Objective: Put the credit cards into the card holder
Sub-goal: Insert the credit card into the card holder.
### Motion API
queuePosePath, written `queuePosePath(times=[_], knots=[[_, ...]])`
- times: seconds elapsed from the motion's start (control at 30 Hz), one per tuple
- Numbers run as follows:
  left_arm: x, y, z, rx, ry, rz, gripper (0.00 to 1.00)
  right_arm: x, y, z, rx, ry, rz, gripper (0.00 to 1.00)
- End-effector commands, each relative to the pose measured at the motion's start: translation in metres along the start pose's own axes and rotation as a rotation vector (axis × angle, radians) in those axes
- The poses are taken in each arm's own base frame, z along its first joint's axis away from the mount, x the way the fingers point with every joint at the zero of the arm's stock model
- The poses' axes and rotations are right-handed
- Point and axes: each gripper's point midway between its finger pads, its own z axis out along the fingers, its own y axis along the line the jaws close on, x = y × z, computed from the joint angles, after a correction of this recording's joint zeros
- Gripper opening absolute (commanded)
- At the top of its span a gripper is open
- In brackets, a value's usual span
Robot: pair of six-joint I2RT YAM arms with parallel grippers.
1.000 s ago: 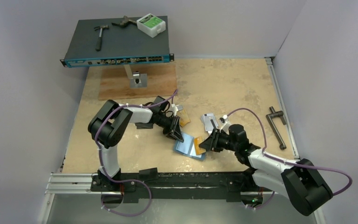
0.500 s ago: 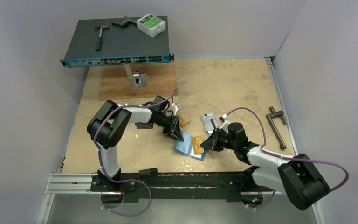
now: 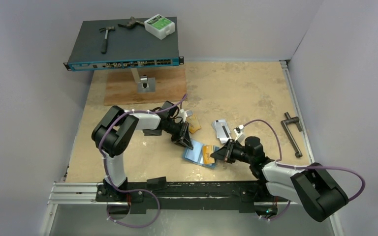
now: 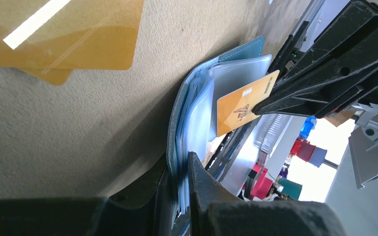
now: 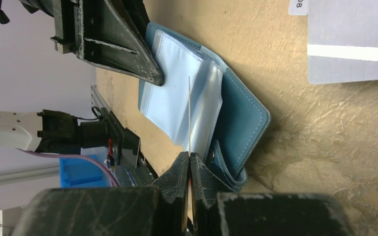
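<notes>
Now, right gripper pinching orange card, over card holder

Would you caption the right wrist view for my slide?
Right gripper holds a credit card edge-on over the open card holder, left gripper clamping it.

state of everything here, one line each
card holder, open, lying on the table, one edge clamped
left gripper, jaws shut on card holder
orange card, held on edge over the pockets
right gripper, jaws shut on orange card
silver cards, loose, flat on table
</notes>
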Motion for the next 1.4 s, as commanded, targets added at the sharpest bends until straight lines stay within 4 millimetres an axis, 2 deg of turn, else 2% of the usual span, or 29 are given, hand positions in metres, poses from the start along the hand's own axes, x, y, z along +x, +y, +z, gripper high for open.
queuePosePath(times=[0.0, 0.27, 0.37, 0.47, 0.73, 1.0, 1.37], knots=[[-0.001, 0.003, -0.005, -0.044, -0.03, 0.049, 0.12, 0.003, -0.001, -0.002, -0.037, -0.022, 0.001, 0.0], [-0.001, 0.004, -0.007, -0.053, -0.031, 0.049, 0.15, 0.01, -0.007, 0.003, -0.035, 0.014, 0.032, 0.0], [-0.001, 0.007, -0.01, -0.059, -0.034, 0.043, 0.25, 0.013, -0.01, 0.002, -0.026, 0.024, 0.035, 0.0], [-0.002, 0.009, -0.012, -0.06, -0.034, 0.042, 0.3, 0.015, -0.012, 0.001, -0.013, 0.036, 0.029, 0.0], [-0.006, 0.013, -0.015, -0.064, -0.046, 0.036, 0.3, 0.016, -0.015, -0.004, 0.019, 0.032, 0.01, 0.0], [-0.008, 0.01, -0.016, -0.052, -0.057, 0.051, 0.28, 0.023, -0.02, -0.001, 0.023, 0.076, 0.034, 0.0], [-0.009, 0.01, -0.017, -0.061, -0.056, 0.051, 0.25, 0.023, -0.017, 0.004, 0.0, 0.092, 0.039, 0.0]])
